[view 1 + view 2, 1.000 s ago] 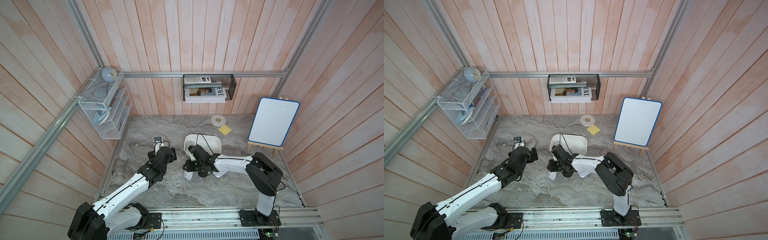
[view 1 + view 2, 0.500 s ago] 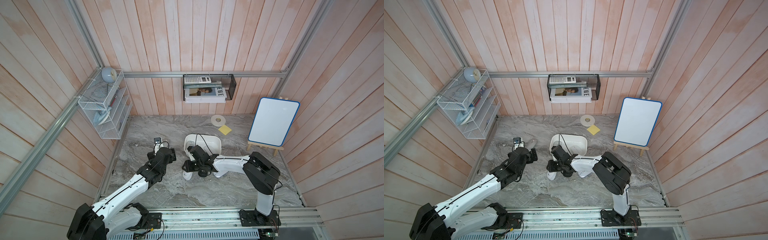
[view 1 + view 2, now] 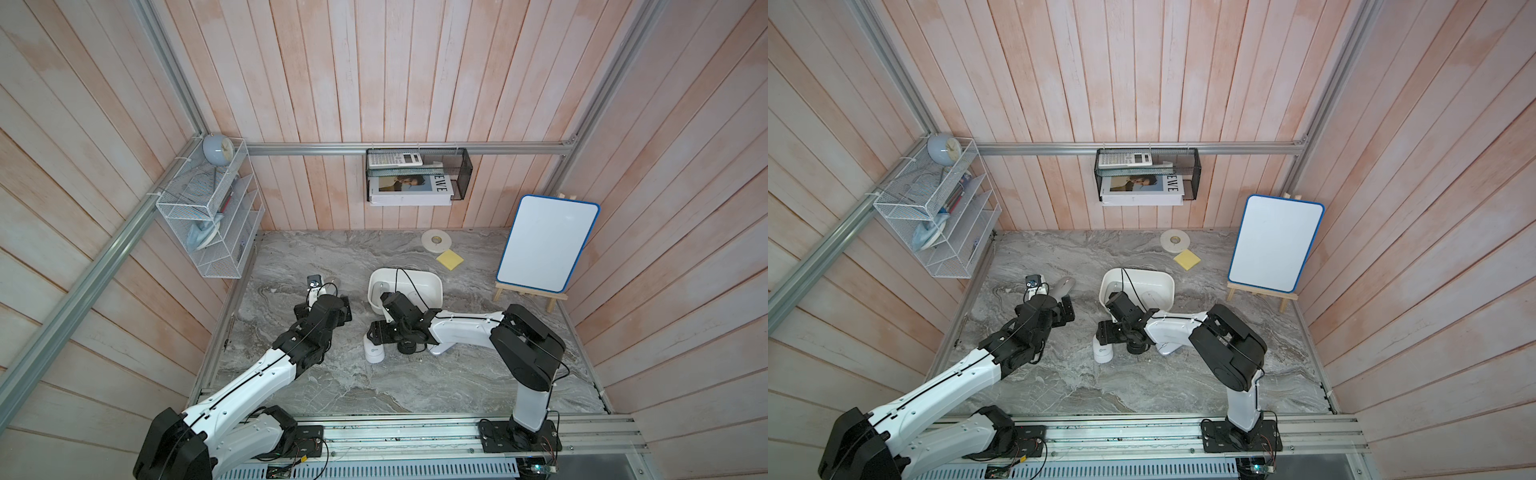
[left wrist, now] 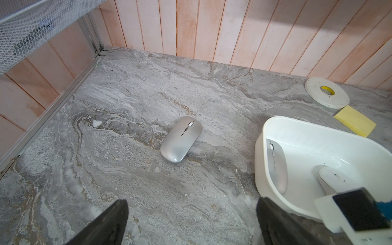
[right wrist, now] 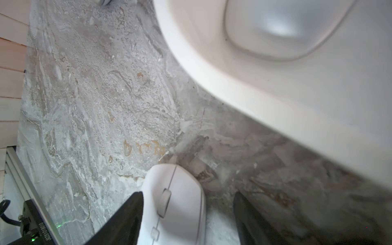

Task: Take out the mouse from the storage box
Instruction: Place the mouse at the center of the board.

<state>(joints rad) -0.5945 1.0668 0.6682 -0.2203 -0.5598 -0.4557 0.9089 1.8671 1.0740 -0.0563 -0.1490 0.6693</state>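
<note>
The white storage box (image 3: 432, 279) (image 3: 1167, 279) stands mid-table in both top views. Inside it a silver mouse (image 4: 276, 165) leans on one wall and a white mouse (image 4: 333, 180) lies on the floor. Another white mouse (image 3: 372, 351) (image 5: 174, 203) lies on the table just in front of the box. My right gripper (image 3: 374, 334) (image 5: 188, 194) is open around it, one finger against its side and the other apart. A silver mouse (image 4: 181, 139) (image 3: 1064, 286) rests on the table left of the box. My left gripper (image 4: 191, 203) (image 3: 345, 309) hangs open and empty short of it.
A tape roll (image 3: 436, 241) and yellow sticky notes (image 3: 449, 260) lie behind the box. A whiteboard on an easel (image 3: 546, 243) stands at the right. A white wire rack (image 3: 212, 216) hangs on the left wall, a black mesh basket (image 3: 417, 174) on the back wall.
My right gripper's jaws have spread apart from the white mouse, which now lies on the table. The left arm has not moved.
</note>
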